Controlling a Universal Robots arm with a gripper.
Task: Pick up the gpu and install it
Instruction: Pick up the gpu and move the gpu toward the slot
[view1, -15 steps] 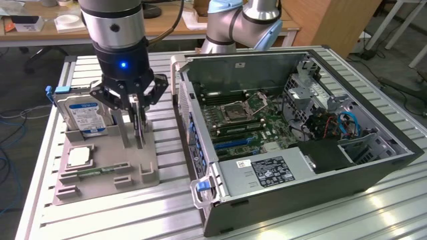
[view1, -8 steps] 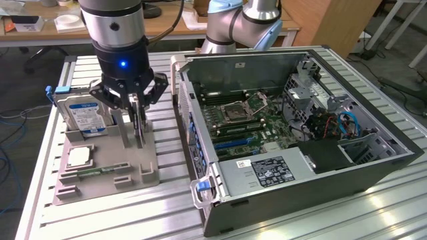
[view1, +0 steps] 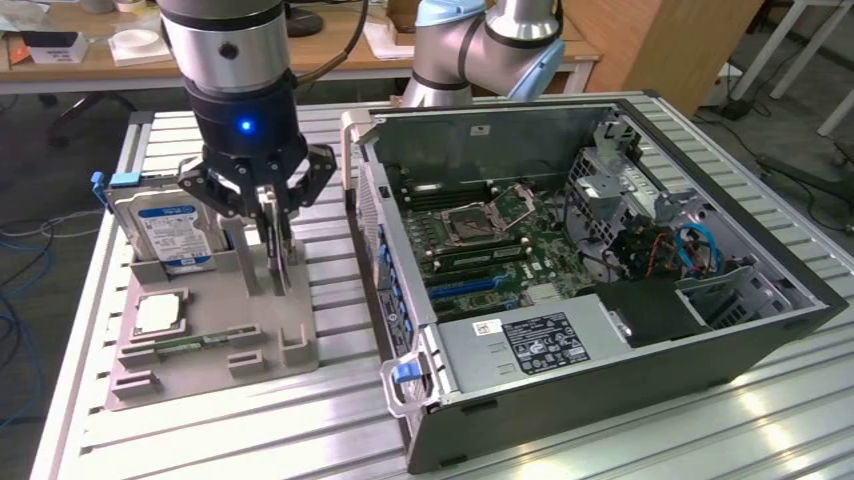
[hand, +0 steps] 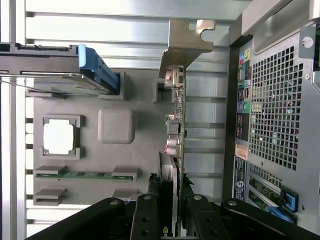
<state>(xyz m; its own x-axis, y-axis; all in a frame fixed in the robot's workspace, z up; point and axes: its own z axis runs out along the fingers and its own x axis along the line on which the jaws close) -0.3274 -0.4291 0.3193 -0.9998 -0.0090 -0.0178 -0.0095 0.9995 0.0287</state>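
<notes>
- Closest in, the slatted metal table (view1: 267, 430) carries a grey holder tray (view1: 200, 370), with a CPU (view1: 160, 312) lying flat and 1 memory stick (view1: 180, 347) standing on its long edge in its front pockets.
- Just behind them the hand (view1: 274, 280) is down over the tray, mostly closed, with 1 finger on each face of the gpu (hand: 178, 115).
- The gpu stands upright in its tray slot, edge-on, with its silver bracket (hand: 185, 40) at the end away from the fingers.
- Beside it, towards the exterior view's left, the hard drive (view1: 167, 230) stands upright.
- On the exterior view's right, the open computer case (view1: 641, 370) lies on its side, motherboard (view1: 494, 240) showing.
- Farthest back stands a second robot arm (view1: 481, 50).
</notes>
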